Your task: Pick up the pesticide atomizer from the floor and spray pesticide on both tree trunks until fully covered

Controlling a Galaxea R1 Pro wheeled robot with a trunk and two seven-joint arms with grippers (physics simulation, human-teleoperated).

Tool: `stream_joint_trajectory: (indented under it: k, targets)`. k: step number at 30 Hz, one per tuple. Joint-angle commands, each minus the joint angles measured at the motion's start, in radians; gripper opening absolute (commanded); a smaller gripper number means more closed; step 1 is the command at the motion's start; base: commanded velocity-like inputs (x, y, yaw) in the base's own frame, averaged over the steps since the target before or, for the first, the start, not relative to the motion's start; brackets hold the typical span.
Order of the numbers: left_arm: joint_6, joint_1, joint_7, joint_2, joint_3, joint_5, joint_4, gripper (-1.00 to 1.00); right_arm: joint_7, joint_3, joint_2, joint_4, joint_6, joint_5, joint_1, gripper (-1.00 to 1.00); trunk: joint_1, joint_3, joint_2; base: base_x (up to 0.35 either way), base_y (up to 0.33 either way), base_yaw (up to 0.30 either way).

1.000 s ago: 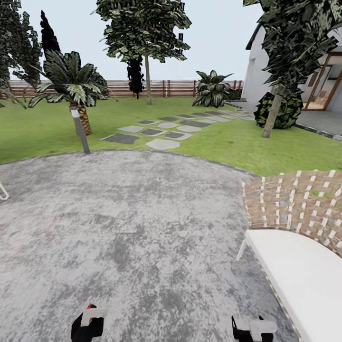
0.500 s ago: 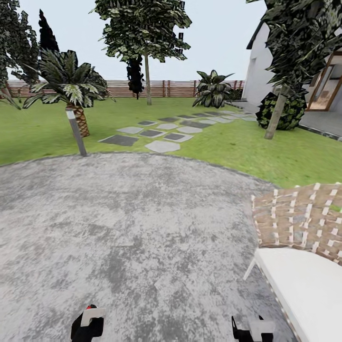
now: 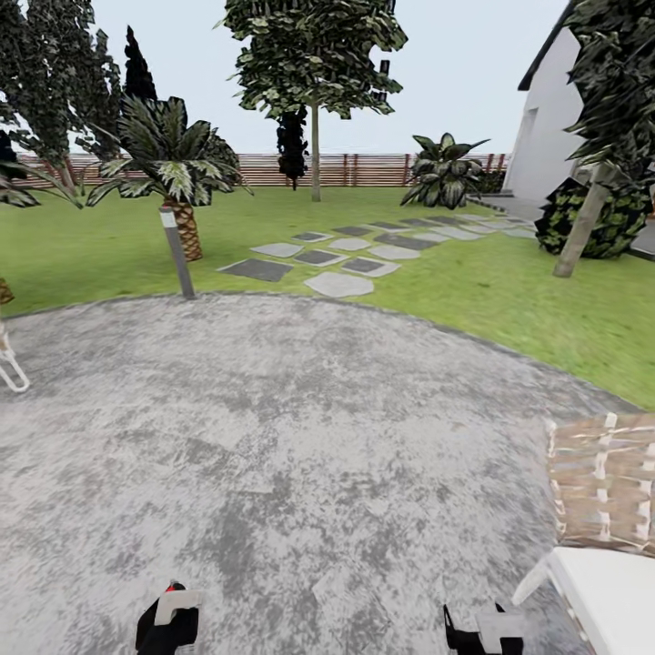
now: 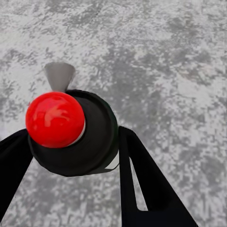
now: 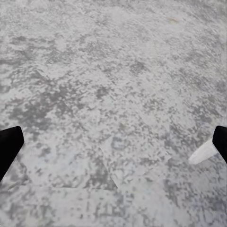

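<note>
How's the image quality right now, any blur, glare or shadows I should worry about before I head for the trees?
Head view: flat, even light, no cast shadows or glare; the tree trunks read clearly, though the foliage is coarse and blocky. Left wrist view: the pesticide atomizer sits close between the left gripper's fingers, red cap crisp with a soft highlight. Right wrist view: the floor looks grainy, right gripper fingertips cut off at the edges.

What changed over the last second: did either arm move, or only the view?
Only the view changed: the camera swung left, so the woven chair slid toward the picture's right edge and the far tree trunk sits further right. Nothing was taken hold of or let go. The left gripper stays shut on the pesticide atomizer, and the right gripper stays open over the floor.
</note>
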Motion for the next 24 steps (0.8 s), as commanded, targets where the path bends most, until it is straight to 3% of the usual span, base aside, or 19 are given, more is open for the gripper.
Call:
stream_joint_trajectory:
  k: [1, 24]
  targets:
    - [0.000, 0.000, 0.000, 0.000, 0.000, 0.000, 0.000, -1.00, 0.000, 0.000, 0.000, 0.000, 0.000, 0.000, 0.000, 1.00, 0.000, 0.000, 0.000, 0.340, 0.000, 0.176]
    - [0.004, 0.000, 0.000, 0.000, 0.000, 0.000, 0.001, -1.00, 0.000, -0.002, 0.000, 0.002, 0.001, 0.000, 0.000, 1.00, 0.000, 0.000, 0.000, 0.340, 0.030, 0.016]
